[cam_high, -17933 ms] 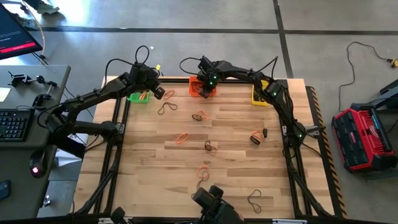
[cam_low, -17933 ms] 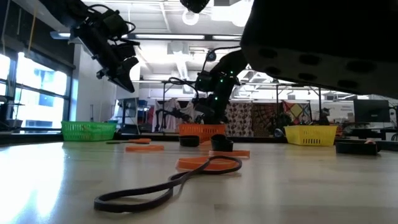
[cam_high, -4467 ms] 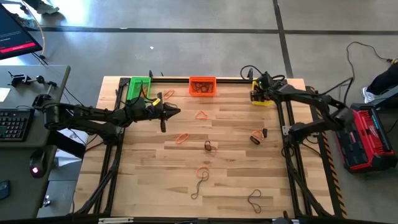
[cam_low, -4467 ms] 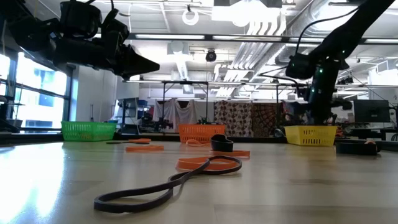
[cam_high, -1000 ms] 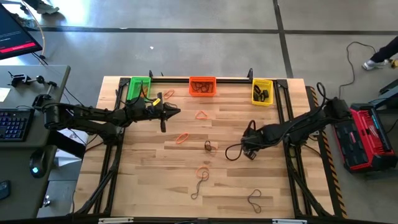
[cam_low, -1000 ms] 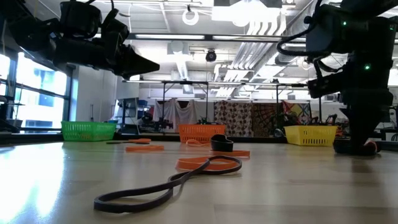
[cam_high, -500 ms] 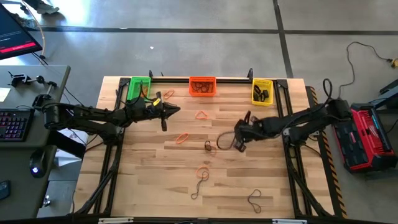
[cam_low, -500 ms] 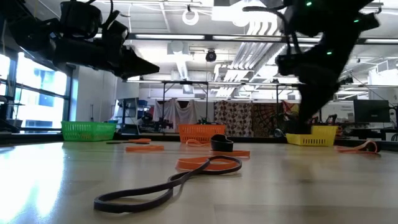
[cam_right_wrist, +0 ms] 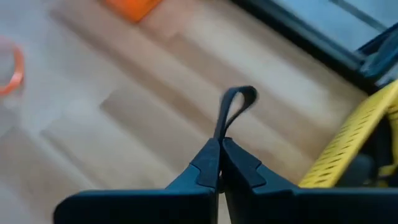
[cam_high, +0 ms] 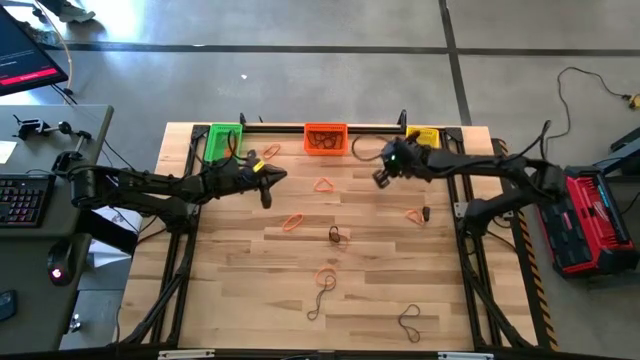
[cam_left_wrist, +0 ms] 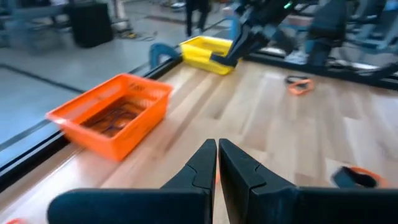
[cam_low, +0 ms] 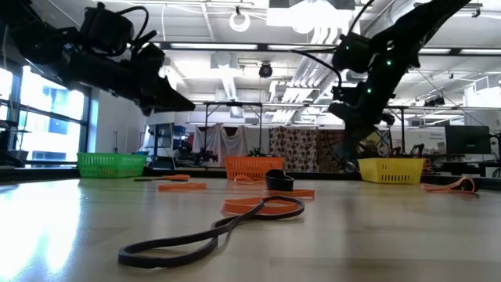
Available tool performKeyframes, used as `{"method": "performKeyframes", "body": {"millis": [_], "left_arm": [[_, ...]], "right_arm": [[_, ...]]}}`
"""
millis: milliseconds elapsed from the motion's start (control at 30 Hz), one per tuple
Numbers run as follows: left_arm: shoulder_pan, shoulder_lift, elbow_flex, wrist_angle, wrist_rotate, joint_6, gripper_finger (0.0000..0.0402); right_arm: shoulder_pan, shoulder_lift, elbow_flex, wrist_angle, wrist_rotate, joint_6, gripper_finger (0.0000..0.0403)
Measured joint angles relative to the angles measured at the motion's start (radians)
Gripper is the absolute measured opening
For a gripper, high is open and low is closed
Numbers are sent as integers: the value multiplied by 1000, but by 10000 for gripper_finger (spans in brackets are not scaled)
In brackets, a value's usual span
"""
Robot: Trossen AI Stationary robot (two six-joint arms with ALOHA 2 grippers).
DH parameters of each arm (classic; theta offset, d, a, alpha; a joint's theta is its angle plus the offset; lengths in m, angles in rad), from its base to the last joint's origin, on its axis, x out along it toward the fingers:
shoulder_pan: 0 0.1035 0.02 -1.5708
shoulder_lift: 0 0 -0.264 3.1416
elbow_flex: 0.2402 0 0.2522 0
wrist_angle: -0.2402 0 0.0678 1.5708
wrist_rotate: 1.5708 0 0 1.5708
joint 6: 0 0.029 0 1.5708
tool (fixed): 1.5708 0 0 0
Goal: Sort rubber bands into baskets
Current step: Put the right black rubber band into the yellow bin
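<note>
Black rubber band (cam_right_wrist: 231,109) is dangling pinched in right gripper (cam_right_wrist: 219,149) w/ fingers pressed together, arm reaching between orange basket (cam_high: 325,139) & yellow basket (cam_high: 424,137), partly hiding it; left gripper (cam_left_wrist: 217,155) is hovering closed, empty.

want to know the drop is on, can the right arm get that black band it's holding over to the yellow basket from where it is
Probably yes. The right gripper is shut on a black rubber band and hangs above the table just beside the yellow basket. Nothing stands between them, and the left gripper is far off near the green basket.
</note>
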Motion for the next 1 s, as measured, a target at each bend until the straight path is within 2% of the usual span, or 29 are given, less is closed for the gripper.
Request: {"method": "performKeyframes", "body": {"millis": [200, 333, 433, 533, 700, 867, 1000], "left_arm": [[0, 0, 0, -25, -96, -2, 9], [0, 0, 1, -49, -126, -6, 9], [7, 0, 12, -115, -168, -25, 9], [19, 0, 40, -204, -225, -44, 9], [36, 0, 76, -250, -248, -51, 9], [47, 0, 108, -337, -230, -73, 9], [49, 0, 126, -399, -228, -73, 11]], "right_arm": [[-114, -65, 27, -13, 9, -66, 0], [-160, -136, 27, -60, 68, -63, 0], [-198, -159, 27, -135, 129, -22, 0], [-240, -157, 19, -166, 146, -9, 0], [-308, -157, -26, -143, 138, -6, 0], [-365, -157, -73, -82, 44, -14, 0], [-383, -156, -81, -81, 27, -30, 0]]}}
